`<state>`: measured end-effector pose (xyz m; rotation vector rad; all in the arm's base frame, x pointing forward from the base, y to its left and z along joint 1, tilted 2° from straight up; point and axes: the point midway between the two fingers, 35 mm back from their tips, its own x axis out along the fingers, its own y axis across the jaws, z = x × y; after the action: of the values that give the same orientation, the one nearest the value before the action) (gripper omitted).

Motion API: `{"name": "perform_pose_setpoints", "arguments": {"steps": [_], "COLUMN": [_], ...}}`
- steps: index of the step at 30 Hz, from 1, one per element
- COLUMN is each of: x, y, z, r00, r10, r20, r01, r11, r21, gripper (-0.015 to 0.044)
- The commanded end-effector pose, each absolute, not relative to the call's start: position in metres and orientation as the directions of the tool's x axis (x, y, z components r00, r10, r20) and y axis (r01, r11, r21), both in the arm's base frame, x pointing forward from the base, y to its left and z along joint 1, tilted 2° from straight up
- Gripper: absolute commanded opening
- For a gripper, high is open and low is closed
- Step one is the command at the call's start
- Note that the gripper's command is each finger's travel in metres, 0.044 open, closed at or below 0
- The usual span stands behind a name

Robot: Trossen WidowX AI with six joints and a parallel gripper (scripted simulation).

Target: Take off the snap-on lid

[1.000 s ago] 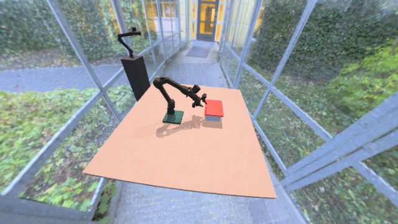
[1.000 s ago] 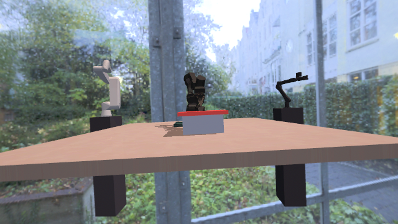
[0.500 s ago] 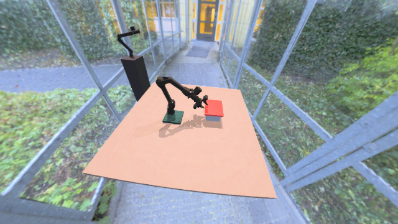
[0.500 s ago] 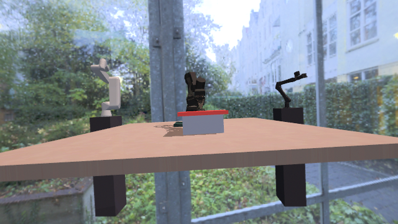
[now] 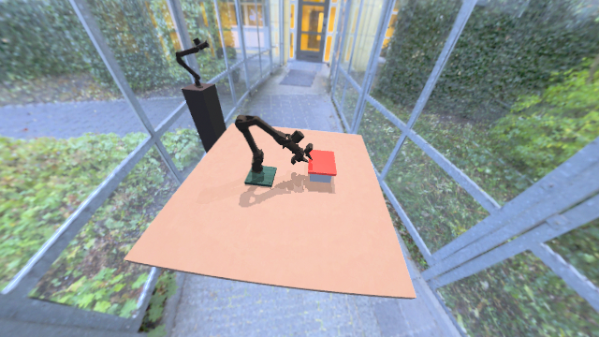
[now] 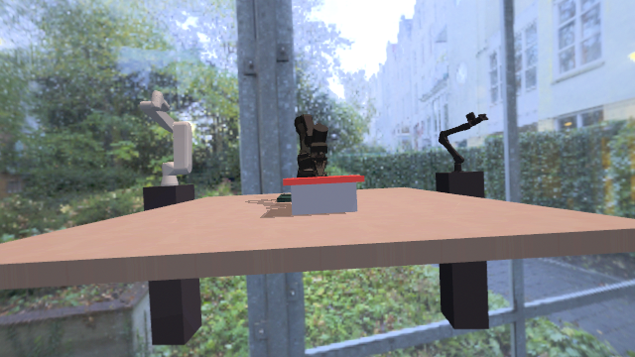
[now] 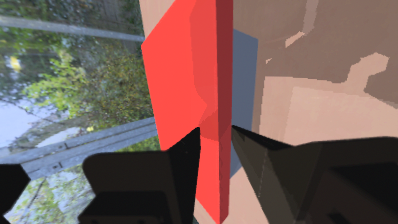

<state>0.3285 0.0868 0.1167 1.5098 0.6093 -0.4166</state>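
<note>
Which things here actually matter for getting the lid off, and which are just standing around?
Part of the job:
- red lid, seated on the box, its rim between the fingers
- grey storage box
- gripper, closing on the lid's edge
- table, where the lid goes

Just standing by:
- black arm on a dark pedestal
- white arm on its pedestal
</note>
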Motion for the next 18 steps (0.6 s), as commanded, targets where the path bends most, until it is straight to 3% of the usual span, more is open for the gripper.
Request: {"name": "perform_pose_setpoints", "arguments": {"steps": [1,5,18], "x": [0.3283,0.3283,0.3282], "y": [0.0875,0.0875,0.0867], "z": [0.1161,0.1161,0.1188], "r00": [0.785,0.785,0.786], "r10": [0.119,0.119,0.115], "r20": [-0.608,-0.608,-0.608], "r01": [0.608,0.608,0.608], "r11": [0.039,0.039,0.036], "r21": [0.793,0.793,0.793], "gripper": [0.0102,0.0000,0.0000]}}
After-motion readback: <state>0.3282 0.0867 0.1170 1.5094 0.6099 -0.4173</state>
